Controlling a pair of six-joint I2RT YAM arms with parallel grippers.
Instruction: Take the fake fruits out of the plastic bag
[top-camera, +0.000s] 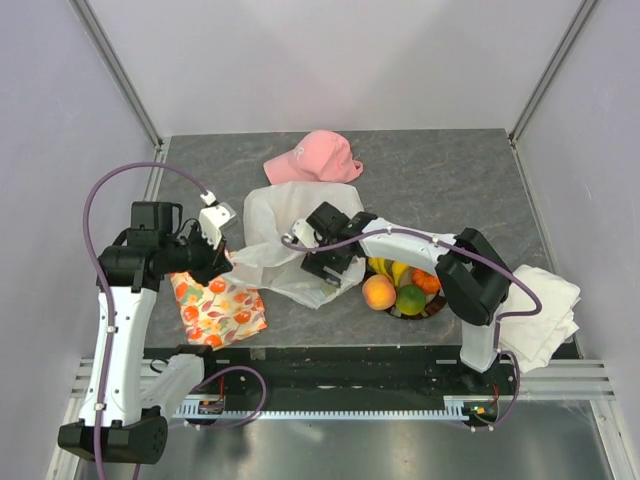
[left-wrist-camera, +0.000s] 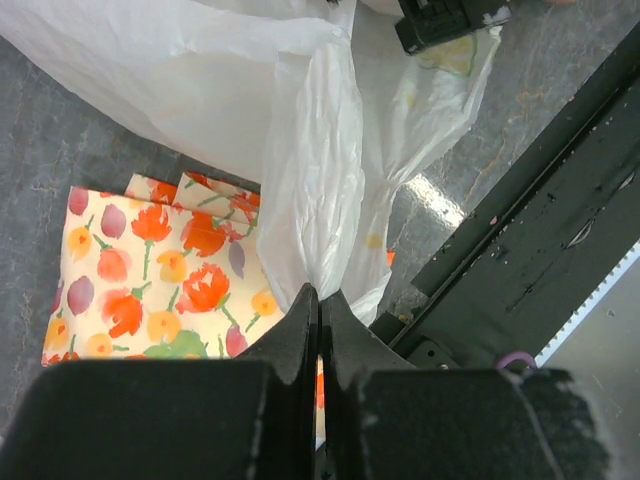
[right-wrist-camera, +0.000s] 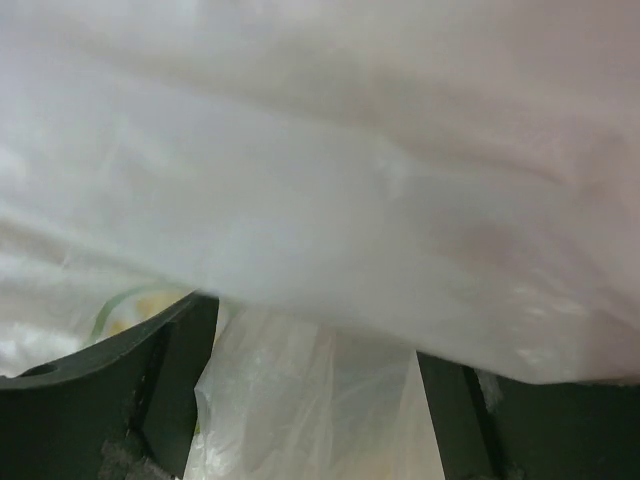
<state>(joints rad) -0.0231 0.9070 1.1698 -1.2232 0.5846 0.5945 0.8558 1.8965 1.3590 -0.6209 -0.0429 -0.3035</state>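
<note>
The white plastic bag lies crumpled at mid-table. My left gripper is shut on a gathered fold at the bag's left edge, and its closed fingertips pinch the film. My right gripper reaches into the bag's right side. It is open, its fingers spread wide, with loose film draped over and between them and nothing gripped. The fake fruits sit outside the bag on a dark plate: a peach, a lime, an orange-coloured fruit and bananas.
A pink cap lies behind the bag. An orange-flowered cloth lies under my left gripper, also visible in the left wrist view. A folded white cloth hangs at the table's right edge. The black front rail runs close by.
</note>
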